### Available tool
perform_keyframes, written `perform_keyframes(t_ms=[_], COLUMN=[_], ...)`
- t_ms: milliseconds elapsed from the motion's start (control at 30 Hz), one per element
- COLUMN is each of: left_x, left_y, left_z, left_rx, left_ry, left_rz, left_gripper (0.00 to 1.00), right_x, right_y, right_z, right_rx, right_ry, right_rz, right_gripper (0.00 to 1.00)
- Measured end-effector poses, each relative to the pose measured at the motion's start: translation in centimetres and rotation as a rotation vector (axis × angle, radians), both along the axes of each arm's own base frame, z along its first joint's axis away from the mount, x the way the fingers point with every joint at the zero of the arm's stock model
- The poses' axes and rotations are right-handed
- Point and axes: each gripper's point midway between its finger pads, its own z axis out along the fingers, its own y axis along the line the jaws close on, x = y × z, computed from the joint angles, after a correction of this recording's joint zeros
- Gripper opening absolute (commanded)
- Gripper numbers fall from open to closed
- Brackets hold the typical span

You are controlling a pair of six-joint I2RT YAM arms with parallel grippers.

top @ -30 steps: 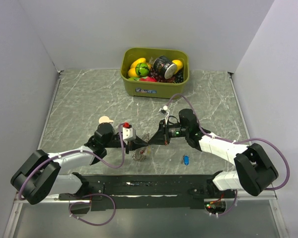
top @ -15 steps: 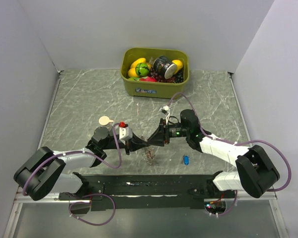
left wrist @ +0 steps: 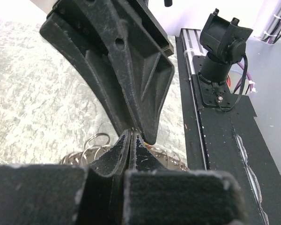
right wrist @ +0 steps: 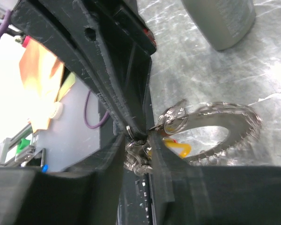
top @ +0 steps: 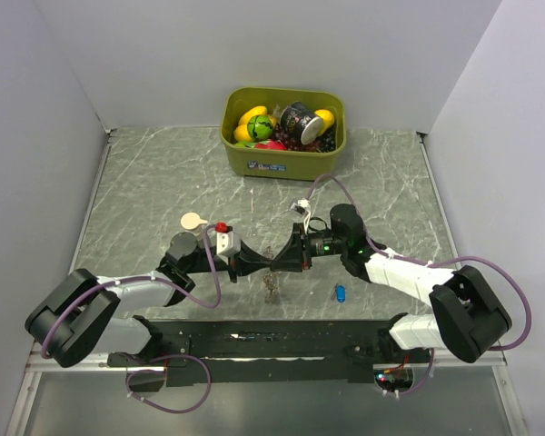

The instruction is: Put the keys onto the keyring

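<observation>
While the left tool [left wrist: 131,138], pressed together, pinches the keyring [top: 271,287], the part-spread right tool [right wrist: 138,151] meets it tip to tip; the blue key [top: 340,292] lies near-right.

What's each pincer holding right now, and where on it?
Left pincer pinches the keyring at its small-ring cluster. Right pincer straddles the same cluster; whether it grips cannot be told.

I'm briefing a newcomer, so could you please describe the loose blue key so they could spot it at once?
Start at the olive-green bin at the far edge of the marble table and come toward the near edge. Just before the black rail, beside the white right arm, lies the blue key; it is the only small blue thing lying alone on bare tabletop.
</observation>
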Motion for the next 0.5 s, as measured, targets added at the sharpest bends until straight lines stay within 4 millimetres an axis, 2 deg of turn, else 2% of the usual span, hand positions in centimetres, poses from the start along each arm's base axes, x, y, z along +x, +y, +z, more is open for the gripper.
perform_keyframes(t_ms=[133,500], left_x=[0.03,0.53], left_y=[0.07,0.25], left_z=[0.10,-0.05], left_rx=[-0.004,-0.002], left_ry=[0.006,0.030], left_rz=[0.000,0.023], left_gripper=[0.01,0.01], right_x=[-0.03,0.25], right_y=[-0.01,-0.05], right_z=[0.01,-0.24], right_rx=[0.001,-0.011], right_ry=[-0.005,-0.005], right_rz=[0.004,-0.016], right_gripper=[0.00,0.00])
